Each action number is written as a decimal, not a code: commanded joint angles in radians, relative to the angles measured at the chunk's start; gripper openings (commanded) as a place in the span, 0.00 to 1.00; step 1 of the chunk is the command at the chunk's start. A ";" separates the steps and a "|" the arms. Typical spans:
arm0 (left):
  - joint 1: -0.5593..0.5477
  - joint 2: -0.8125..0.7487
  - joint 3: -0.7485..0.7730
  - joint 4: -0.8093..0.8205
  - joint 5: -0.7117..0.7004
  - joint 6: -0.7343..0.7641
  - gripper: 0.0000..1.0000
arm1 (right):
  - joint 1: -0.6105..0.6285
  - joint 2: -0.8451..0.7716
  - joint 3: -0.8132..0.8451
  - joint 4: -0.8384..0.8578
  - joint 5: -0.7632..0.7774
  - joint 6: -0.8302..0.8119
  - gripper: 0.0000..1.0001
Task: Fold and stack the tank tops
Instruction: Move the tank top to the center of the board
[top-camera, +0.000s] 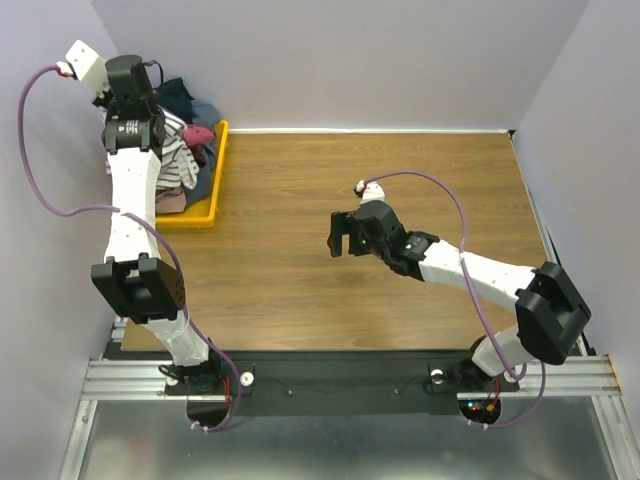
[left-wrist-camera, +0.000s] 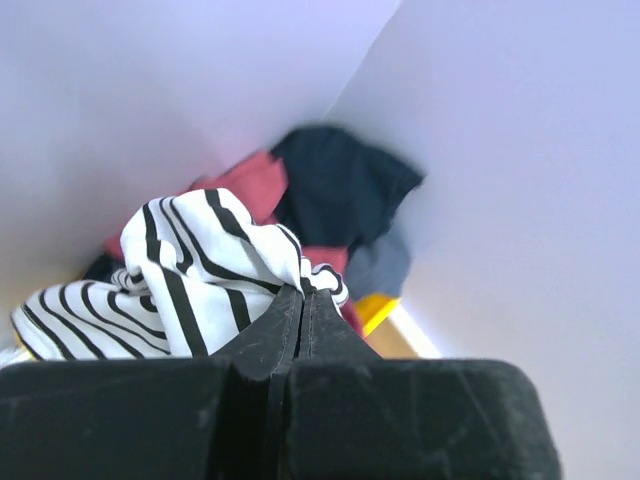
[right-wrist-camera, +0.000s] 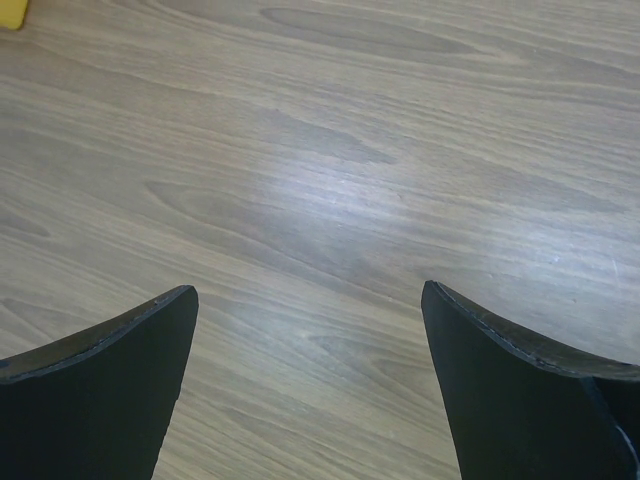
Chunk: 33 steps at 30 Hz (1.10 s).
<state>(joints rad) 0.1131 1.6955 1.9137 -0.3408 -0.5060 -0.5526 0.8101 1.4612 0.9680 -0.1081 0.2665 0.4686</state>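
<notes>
A white tank top with thin dark stripes hangs bunched from my left gripper above a pile of clothes in the yellow tray at the far left. It also shows in the top view, partly hidden under my left arm. My left gripper is shut on a fold of the striped tank top, above the tray. Red and dark navy garments lie behind it. My right gripper is open and empty, over bare table; in the top view it sits near the table's middle.
The yellow tray stands in the far left corner against the walls. White walls close in the table at the back and both sides. The wooden table runs to the right of the tray.
</notes>
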 joint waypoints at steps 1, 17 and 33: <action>0.003 0.006 0.148 0.134 -0.026 0.048 0.00 | -0.003 0.031 0.057 0.015 -0.035 -0.019 1.00; -0.245 0.006 0.323 0.227 0.044 0.175 0.00 | -0.006 0.048 0.135 0.012 0.147 -0.045 1.00; -0.762 -0.316 -0.694 0.322 0.167 -0.217 0.53 | -0.187 -0.398 -0.129 -0.110 0.324 0.093 1.00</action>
<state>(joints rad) -0.6636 1.4315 1.4105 -0.0994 -0.4179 -0.6224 0.6163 1.0973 0.8864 -0.1776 0.5591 0.5129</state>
